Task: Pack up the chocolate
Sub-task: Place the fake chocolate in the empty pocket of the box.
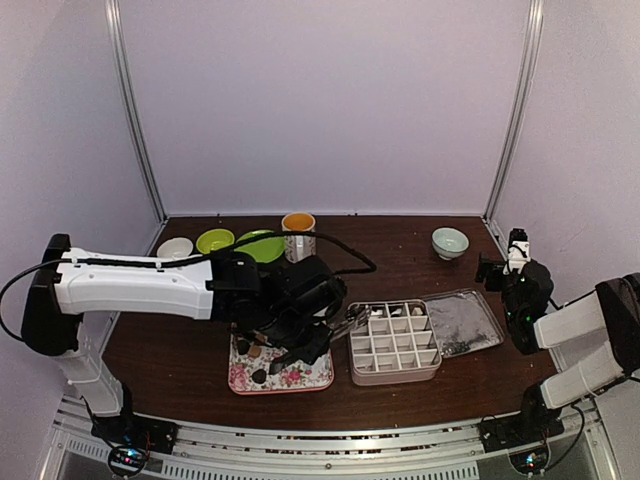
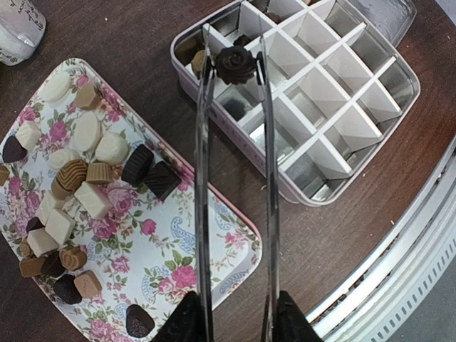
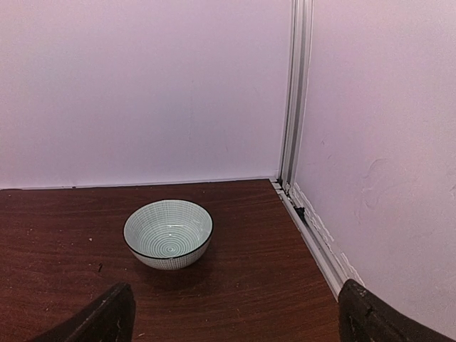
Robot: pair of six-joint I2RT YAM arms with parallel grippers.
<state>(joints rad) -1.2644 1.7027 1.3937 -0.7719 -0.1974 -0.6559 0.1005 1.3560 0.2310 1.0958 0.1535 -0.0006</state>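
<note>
I see my left end effector (image 2: pixel 235 320) clamped on the tongs (image 2: pixel 203 178), whose tips at 12 o'clock pinch a dark chocolate (image 2: pixel 236 64) (rose-shaped) over the tin (image 2: pixel 370 153); my right end effector (image 3: pixel 242 317) gapes open.

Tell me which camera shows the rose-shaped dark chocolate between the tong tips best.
Left wrist: the rose-shaped chocolate is large and sharp between the tongs, above the divided tin. Top external: too small to pick out. Right wrist: not in view.

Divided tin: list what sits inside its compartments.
Most cells of the divided tin show bare metal. A few chocolates sit in edge cells. The tongs and their rose-shaped chocolate hide the cell beneath.
</note>
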